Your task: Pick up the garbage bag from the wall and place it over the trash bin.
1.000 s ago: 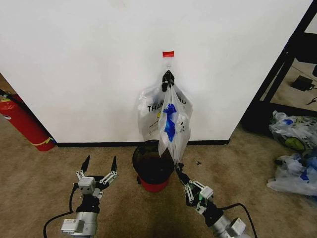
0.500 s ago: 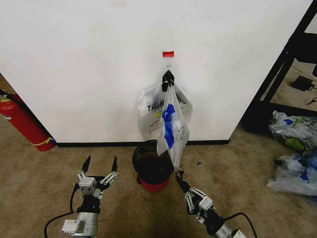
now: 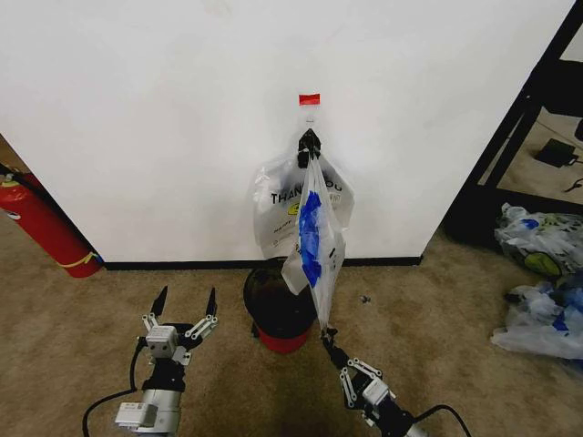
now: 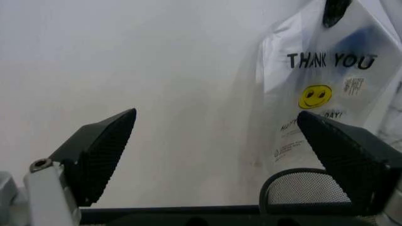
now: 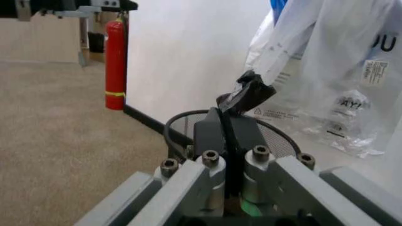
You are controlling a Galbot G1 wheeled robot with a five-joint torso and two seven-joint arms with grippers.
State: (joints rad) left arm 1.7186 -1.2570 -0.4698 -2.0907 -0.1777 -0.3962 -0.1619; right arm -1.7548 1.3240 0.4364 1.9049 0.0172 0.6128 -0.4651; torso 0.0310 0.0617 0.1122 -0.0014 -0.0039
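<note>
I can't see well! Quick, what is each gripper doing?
Left gripper: open, holding nothing, low beside the trash bin.
Right gripper: shut on the garbage bag, pinching its bottom end.

An indoor utility or test room, rather than a furnished home, was indicated by a plain white wall (image 3: 164, 118) with a black baseboard (image 3: 173, 265), worn tan carpet (image 3: 73, 328) and a red fire extinguisher (image 3: 44, 229) stood against the wall. A black metal rack (image 3: 524, 127) and loose bundles of plastic bags (image 3: 542, 238) were seen on the floor at the robot's right.
</note>
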